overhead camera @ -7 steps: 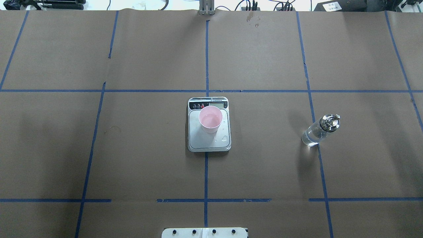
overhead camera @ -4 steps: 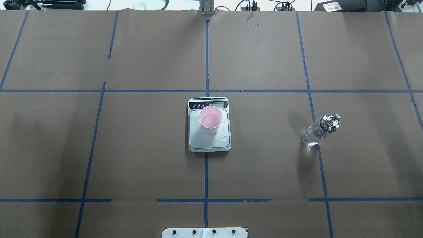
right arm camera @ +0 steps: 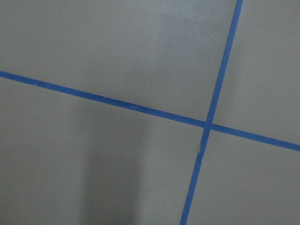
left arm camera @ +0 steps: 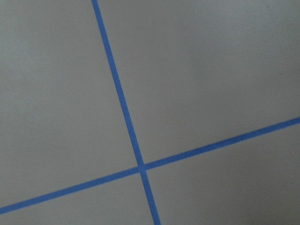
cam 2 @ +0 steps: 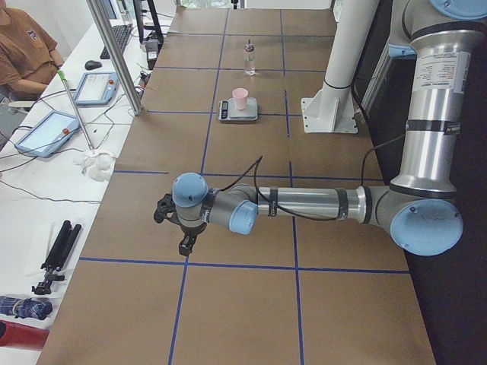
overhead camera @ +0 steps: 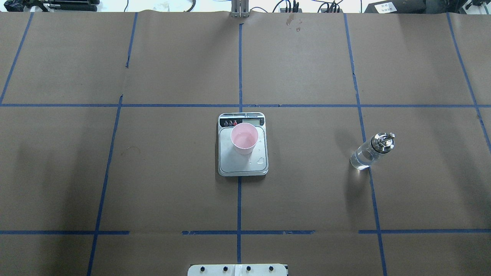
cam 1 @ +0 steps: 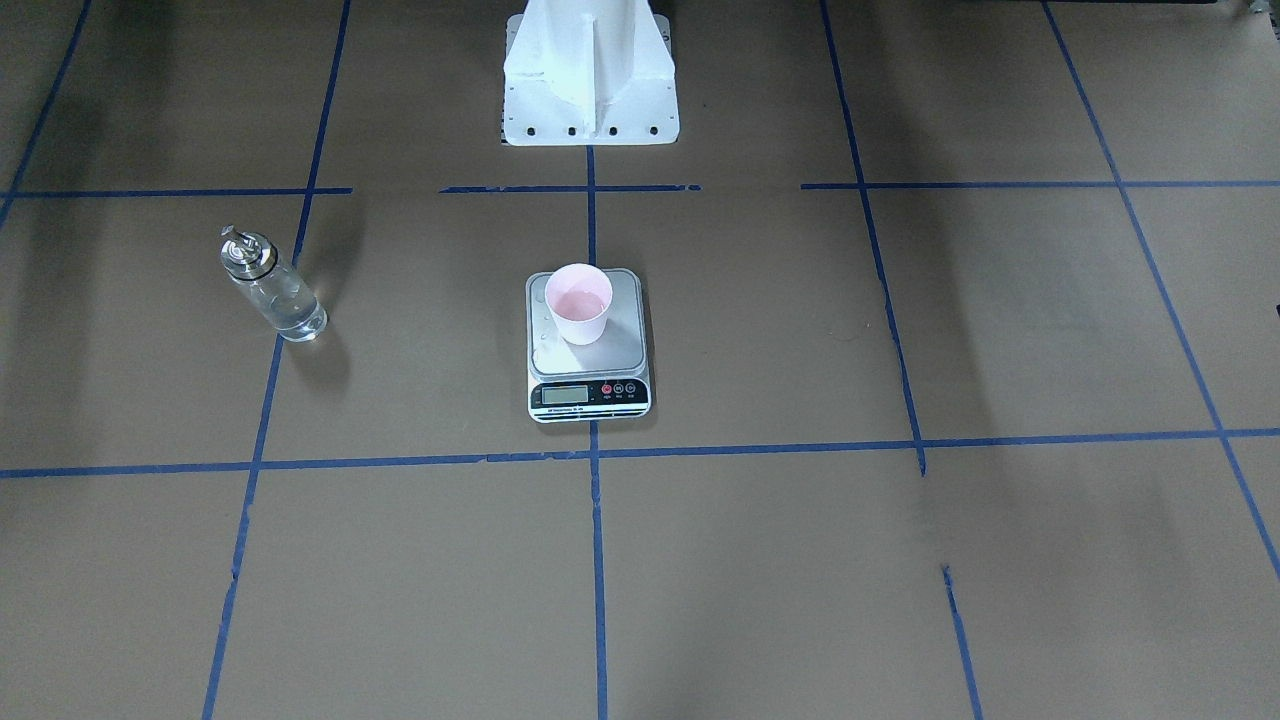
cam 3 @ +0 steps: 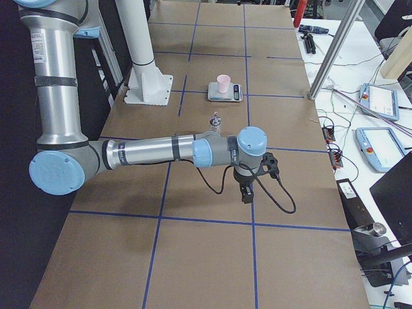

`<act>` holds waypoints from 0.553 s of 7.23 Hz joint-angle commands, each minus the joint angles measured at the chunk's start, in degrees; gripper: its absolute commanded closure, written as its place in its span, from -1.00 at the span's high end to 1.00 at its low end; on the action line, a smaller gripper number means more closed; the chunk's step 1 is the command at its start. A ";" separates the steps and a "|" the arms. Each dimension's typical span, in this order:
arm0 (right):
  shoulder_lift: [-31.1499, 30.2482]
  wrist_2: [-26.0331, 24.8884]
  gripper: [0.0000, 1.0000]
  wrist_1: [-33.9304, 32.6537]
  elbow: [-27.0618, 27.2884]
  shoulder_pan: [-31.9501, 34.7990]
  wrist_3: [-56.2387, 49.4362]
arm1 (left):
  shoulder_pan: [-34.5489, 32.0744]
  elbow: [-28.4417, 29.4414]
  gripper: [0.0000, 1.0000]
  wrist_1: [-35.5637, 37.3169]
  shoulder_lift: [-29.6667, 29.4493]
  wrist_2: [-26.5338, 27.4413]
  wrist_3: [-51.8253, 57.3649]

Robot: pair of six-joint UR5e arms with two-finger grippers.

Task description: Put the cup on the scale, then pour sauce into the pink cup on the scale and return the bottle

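Note:
The pale pink cup (overhead camera: 244, 138) stands upright on the steel plate of the scale (overhead camera: 242, 167) at the table's middle, and liquid shows inside the cup. It also shows in the front-facing view (cam 1: 579, 303). The clear glass bottle (overhead camera: 370, 151) with a silver spout cap stands upright on the paper to the right, apart from the scale, with clear sauce in it. The left gripper (cam 2: 185, 243) and right gripper (cam 3: 246, 195) hang over bare paper far from these things. They show only in the side views, so I cannot tell if they are open or shut.
A few droplets (overhead camera: 261, 160) lie on the scale's plate. The white robot base (cam 1: 590, 75) stands in front of the scale. Blue tape lines (overhead camera: 239, 69) cross the brown paper. Tablets and cables (cam 2: 46, 129) lie beside the table, where a person sits.

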 commanded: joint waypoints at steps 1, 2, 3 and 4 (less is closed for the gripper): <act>-2.73 -0.32 1.00 0.22 -0.05 0.12 0.32 | 0.02 0.95 1.00 0.29 0.92 -0.40 -0.47; -2.99 -0.40 1.00 0.22 -0.04 0.12 0.32 | 0.02 2.35 1.00 2.12 0.05 -0.31 -0.48; -2.91 -0.58 1.00 0.22 0.05 0.12 0.32 | 0.02 2.28 1.00 6.40 -0.48 -0.22 -0.56; -2.73 -0.67 1.00 0.14 -0.56 0.12 0.41 | 0.02 2.19 1.00 9.92 -0.48 -0.05 -0.48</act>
